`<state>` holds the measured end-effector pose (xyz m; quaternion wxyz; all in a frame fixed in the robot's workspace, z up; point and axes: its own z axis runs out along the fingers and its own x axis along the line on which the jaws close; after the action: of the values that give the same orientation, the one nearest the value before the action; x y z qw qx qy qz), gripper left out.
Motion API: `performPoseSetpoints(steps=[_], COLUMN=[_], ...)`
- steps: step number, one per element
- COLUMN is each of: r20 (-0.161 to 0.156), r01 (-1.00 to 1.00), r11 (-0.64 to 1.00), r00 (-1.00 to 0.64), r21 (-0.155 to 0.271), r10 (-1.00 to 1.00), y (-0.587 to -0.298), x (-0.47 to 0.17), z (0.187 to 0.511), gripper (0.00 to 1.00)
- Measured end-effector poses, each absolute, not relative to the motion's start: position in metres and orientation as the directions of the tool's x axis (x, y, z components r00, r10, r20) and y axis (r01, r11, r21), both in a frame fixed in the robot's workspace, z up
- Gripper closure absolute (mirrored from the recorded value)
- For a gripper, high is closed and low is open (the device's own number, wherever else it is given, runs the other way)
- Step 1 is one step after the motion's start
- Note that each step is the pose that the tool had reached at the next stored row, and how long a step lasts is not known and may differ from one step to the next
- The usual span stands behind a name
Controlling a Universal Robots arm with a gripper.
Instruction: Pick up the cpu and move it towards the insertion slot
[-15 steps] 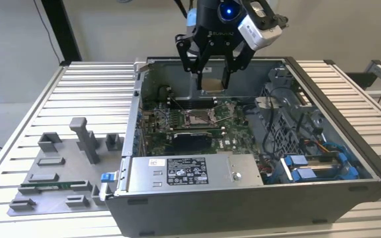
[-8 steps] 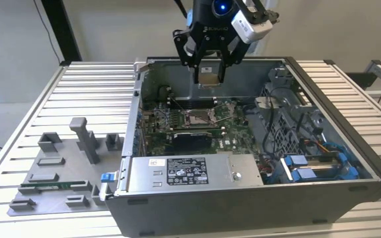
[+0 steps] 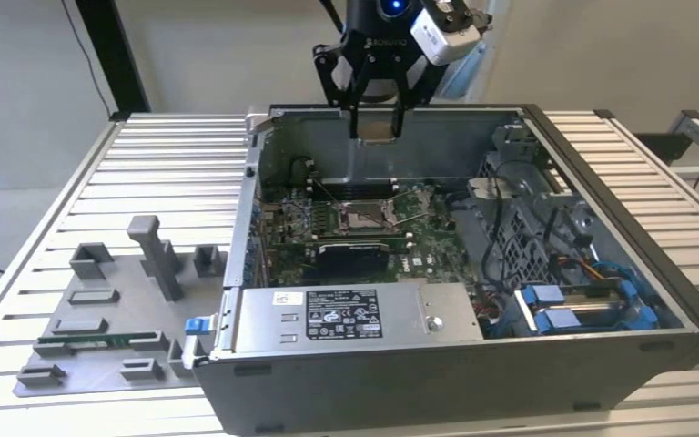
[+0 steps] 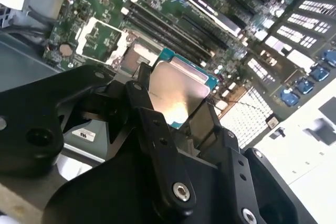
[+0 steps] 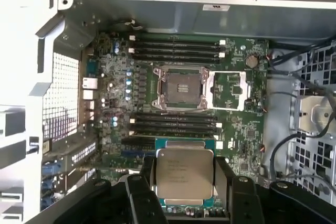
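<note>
First wrist view: the cpu carries faint engraved print on its silvery lid, too fine to make out, and a white printed label lies on the grey power supply box in the exterior view. The gripper clasps the cpu by two opposite edges, black fingers pressed against them. The arm hangs straight down over the open computer case, apparently above its back wall, the chip held well clear of the insertion slot on the green motherboard.
</note>
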<state>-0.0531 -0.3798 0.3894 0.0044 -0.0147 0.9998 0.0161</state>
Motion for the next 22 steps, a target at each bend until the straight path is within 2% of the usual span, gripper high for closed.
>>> performPoseSetpoints(steps=[12,22], r20=[-0.009,-0.009], r01=[-0.041,-0.042], r11=[0.999,0.999], r00=[-0.999,-0.999], r21=[0.032,0.032], r10=[-0.041,-0.041], y=[-0.360,-0.332], x=[-0.051,-0.049], z=[0.387,0.384], gripper=[1.00,1.00])
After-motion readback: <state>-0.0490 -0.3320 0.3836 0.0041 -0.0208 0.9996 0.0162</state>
